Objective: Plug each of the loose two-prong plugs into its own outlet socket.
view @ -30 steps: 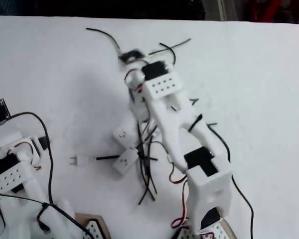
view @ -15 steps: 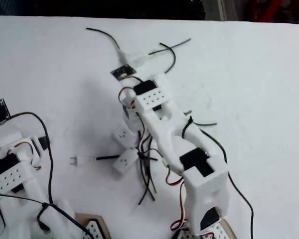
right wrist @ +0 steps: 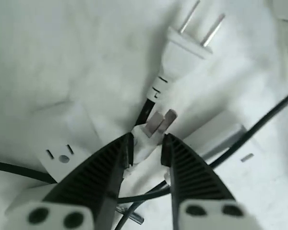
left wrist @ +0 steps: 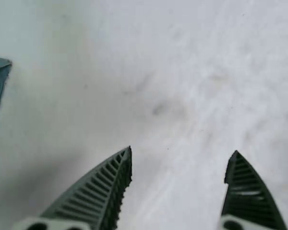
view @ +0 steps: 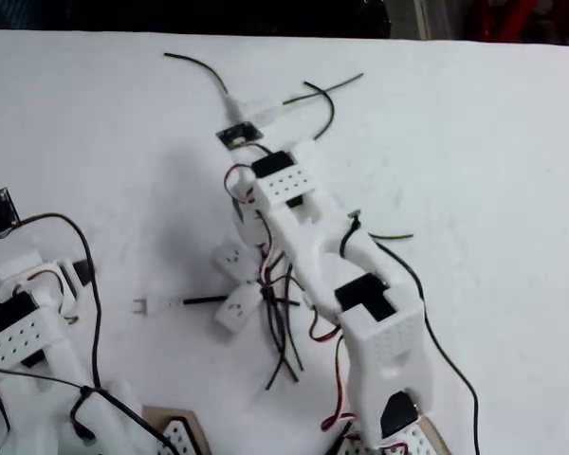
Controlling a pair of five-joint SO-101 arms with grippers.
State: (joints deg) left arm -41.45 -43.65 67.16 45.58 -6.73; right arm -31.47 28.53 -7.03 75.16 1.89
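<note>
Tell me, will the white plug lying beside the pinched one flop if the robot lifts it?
The loose plug looks like hard moulded plastic, so its body probably stays stiff. Its thin black cord would likely dangle and drag behind. It looks small and smooth, so probably light and a bit slippery.

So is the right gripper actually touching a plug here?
Touching. The right wrist view shows the right gripper clamped on both sides of a white plug, its two prongs poking out ahead.
</note>
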